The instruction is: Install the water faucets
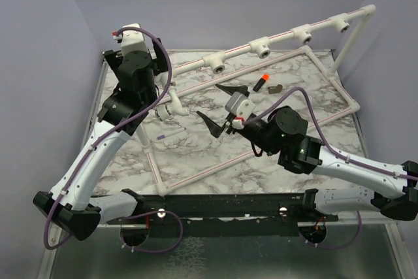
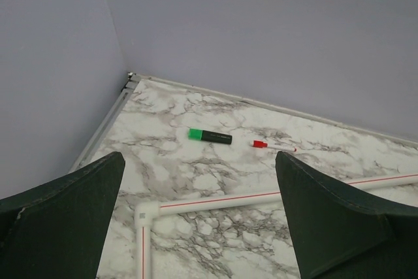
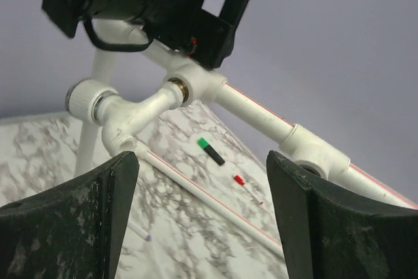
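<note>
A silver-white faucet (image 3: 130, 112) with a round knob (image 3: 83, 99) sits with its stem in a white tee socket (image 3: 196, 86) of the raised pipe rail. It also shows in the top view (image 1: 173, 106), just beside the left arm. My right gripper (image 1: 219, 106) is open and empty, a short way right of the faucet; in its wrist view (image 3: 202, 220) both fingers (image 3: 72, 227) frame the faucet from below. My left gripper (image 2: 199, 200) is open and empty over the far left of the table; its fingers are hidden under its wrist in the top view.
The rail carries several open tee sockets (image 1: 260, 47). A white pipe frame (image 1: 196, 178) lies on the marble table. A black stick with an orange tip (image 1: 262, 83) and a small grey piece (image 1: 275, 87) lie right of centre. A green-capped marker (image 2: 210, 136) and a red-capped pen (image 2: 268, 144) lie far left.
</note>
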Robot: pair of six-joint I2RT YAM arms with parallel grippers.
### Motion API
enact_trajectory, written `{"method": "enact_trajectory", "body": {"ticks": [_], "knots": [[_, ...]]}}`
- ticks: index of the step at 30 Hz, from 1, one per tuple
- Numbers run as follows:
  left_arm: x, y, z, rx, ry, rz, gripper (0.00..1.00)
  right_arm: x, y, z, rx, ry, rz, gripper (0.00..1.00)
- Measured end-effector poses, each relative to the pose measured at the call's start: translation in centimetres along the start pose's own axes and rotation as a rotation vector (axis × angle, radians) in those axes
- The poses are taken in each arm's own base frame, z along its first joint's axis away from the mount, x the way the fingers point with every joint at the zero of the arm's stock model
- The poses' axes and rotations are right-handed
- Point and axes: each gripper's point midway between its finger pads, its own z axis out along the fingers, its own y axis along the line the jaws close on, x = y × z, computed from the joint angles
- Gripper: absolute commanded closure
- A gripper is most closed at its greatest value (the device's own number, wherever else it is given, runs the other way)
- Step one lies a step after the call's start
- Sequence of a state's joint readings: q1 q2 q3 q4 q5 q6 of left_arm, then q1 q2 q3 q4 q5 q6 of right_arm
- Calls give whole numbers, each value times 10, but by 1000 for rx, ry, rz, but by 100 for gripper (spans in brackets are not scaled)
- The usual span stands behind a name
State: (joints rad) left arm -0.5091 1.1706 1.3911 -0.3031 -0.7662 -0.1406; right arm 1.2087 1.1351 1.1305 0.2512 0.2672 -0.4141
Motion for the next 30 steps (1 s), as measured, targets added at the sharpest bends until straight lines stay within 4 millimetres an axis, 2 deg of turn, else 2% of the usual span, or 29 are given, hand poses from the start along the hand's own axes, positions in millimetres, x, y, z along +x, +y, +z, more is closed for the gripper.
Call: {"method": "enact_trajectory", "body": {"ticks": [7, 13, 23, 28, 30], "knots": [[-1, 6, 5, -27, 21, 44, 1, -2, 18, -1, -204, -17, -385, 14], [1, 15, 15, -77, 44, 79, 1, -11, 28, 12, -295, -67, -630, 14], [14, 23, 28, -121, 72, 108, 1, 29, 49, 34, -400, -19, -907, 14], [32, 30, 33, -146, 101, 124, 1, 37, 60, 42, -422, -24, -995, 16], [32, 30, 33, -145, 93, 114, 1, 38, 63, 45, -421, -27, -1022, 17]]}}
